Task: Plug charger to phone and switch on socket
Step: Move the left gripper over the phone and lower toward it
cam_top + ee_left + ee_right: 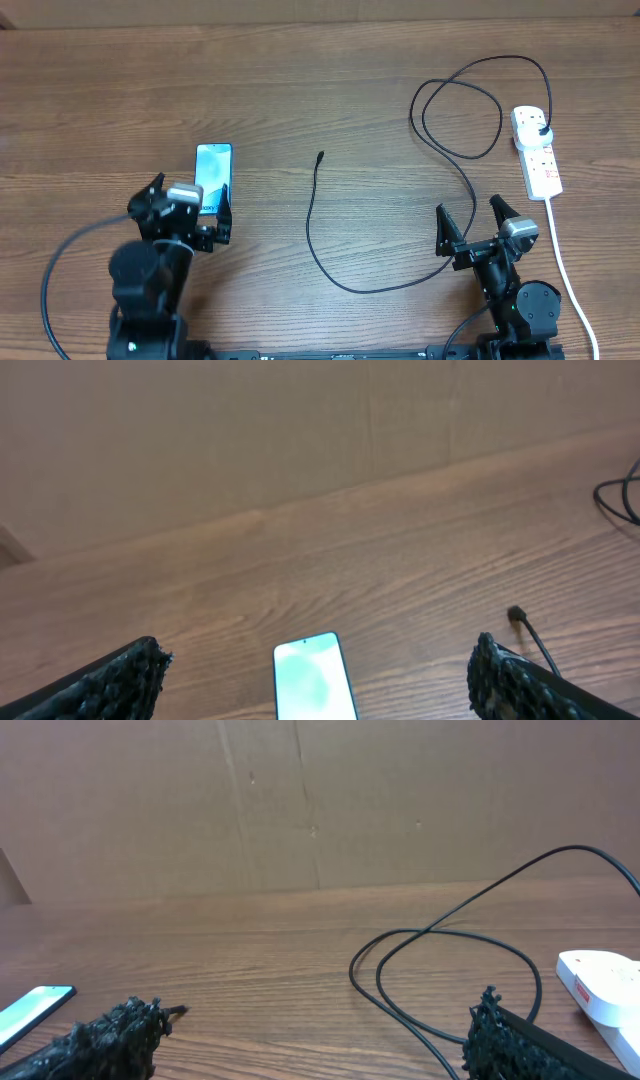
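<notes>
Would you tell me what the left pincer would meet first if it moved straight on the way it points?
The phone, lying flat straight ahead of the left pincer; depth is unclear.

Phone (213, 178) lies left; charger (309, 215) between; socket (537, 152) right.

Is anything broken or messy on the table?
Nothing looks broken or spilled. The only untidy thing is the charger: its black cable sprawls in loose loops across the table, and its connector tip lies loose, apart from the phone. Its plug sits in the socket.
</notes>
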